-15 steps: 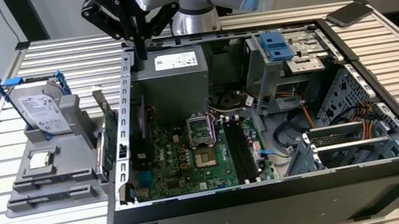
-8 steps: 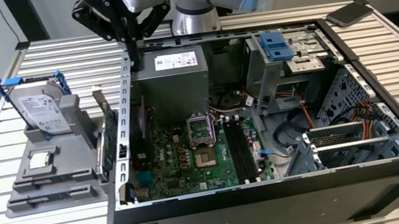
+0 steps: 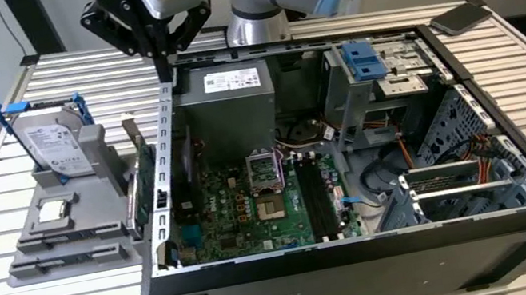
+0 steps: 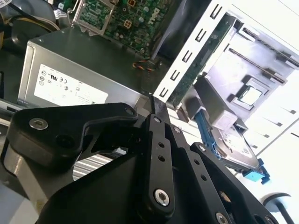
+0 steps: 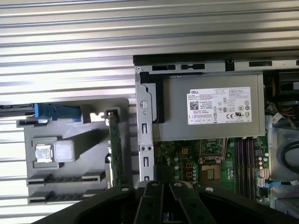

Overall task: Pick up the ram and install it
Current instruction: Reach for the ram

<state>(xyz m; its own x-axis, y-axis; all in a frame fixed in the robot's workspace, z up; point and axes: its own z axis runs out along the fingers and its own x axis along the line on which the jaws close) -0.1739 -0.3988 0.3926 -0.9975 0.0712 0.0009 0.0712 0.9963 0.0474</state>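
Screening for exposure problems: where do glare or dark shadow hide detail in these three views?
Second wrist view: the ribbed metal table washes out to white beside the gray plastic parts holder. First wrist view: bright bands glare off that table. Exterior view: evenly lit, only the open black computer case is shadowed inside.

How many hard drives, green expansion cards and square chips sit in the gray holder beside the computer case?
hard drive: 1
green expansion card: 1
square chip: 1
Total: 3 in the gray holder
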